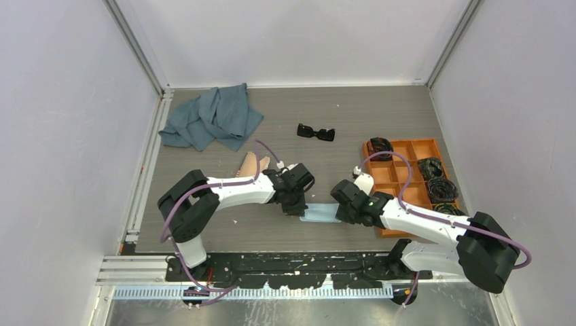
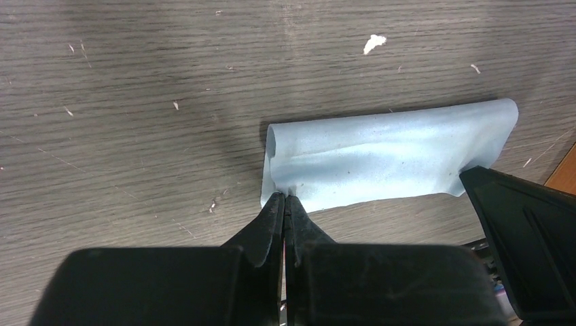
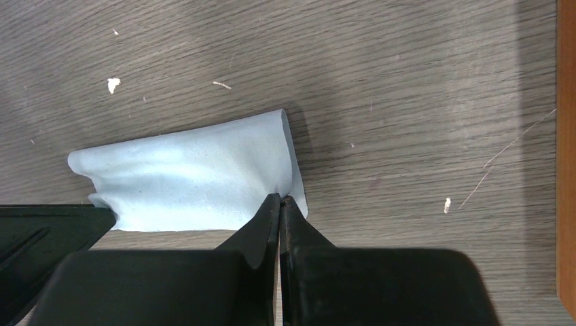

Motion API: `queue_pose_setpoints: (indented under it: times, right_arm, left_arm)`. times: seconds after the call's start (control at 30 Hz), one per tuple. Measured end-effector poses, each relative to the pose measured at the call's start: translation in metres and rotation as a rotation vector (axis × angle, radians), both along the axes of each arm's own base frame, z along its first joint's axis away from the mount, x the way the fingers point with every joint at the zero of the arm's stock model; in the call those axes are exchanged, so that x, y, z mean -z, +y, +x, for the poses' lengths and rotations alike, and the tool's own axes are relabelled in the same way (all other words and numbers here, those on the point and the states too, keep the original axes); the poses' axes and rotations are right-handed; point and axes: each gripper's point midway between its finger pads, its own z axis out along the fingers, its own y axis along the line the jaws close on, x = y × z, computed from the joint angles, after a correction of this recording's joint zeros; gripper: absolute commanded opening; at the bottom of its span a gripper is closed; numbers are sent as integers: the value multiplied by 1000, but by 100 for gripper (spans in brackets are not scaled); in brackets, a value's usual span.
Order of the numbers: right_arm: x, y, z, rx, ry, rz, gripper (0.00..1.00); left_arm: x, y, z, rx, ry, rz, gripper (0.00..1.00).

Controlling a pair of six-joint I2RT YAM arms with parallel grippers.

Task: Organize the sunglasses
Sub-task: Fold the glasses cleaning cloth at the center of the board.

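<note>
Overhead only, sunglasses (image 1: 316,132) beyond pale cloth (image 1: 318,215)

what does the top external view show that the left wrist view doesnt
Only top external: the sunglasses lying far back on the table, the orange tray with black coiled bundles, a crumpled grey cloth, and a tan object partly behind the left arm. Only left wrist: the left hand close up, fingertips pinched shut on a corner of the light blue cloth, plus white flecks on the wood. Both: the light blue cloth, the table, and part of the right hand at the cloth's other end.
</note>
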Motion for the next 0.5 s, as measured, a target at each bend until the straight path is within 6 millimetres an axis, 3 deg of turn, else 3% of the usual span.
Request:
queue_pose_setpoints:
  times: [0.5]
  right_arm:
    - [2, -1, -1, 0, 3, -2, 4]
  left_arm:
    - [6, 1, -1, 2, 12, 12, 0]
